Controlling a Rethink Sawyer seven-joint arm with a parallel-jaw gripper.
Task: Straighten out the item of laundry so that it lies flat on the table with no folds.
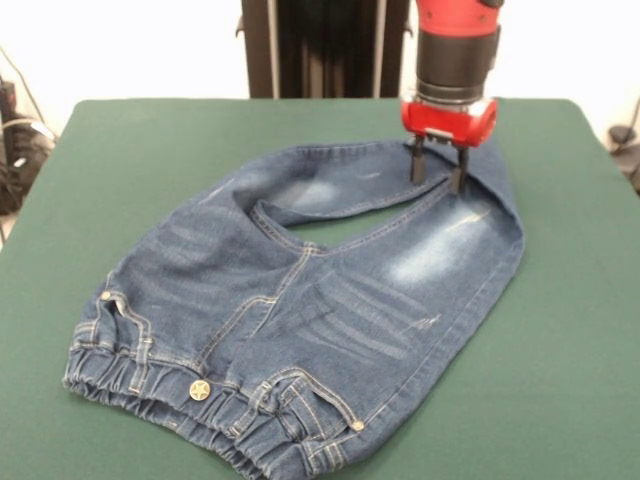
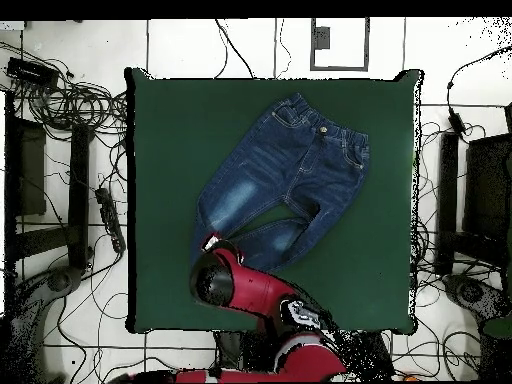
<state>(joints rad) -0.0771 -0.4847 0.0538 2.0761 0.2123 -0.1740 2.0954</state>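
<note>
The blue denim jeans [image 1: 330,290] lie on the green table [image 1: 120,160], with the gathered waistband and brass star button [image 1: 199,390] at the near edge. Both legs run to the far right, where their ends bend together and overlap, leaving a small green gap between them. My gripper [image 1: 439,172] hangs straight down over those leg ends, its two black fingers apart and their tips touching the denim. In the overhead view the jeans [image 2: 285,170] run diagonally from upper right to lower left on the table [image 2: 170,130], and the gripper [image 2: 212,243] is at the leg ends.
The robot's pedestal [image 1: 325,45] stands behind the table's far edge. Cables and black equipment [image 2: 60,180] lie on the floor around the table. Green tabletop shows all round the jeans, widest at the left and right in the front view.
</note>
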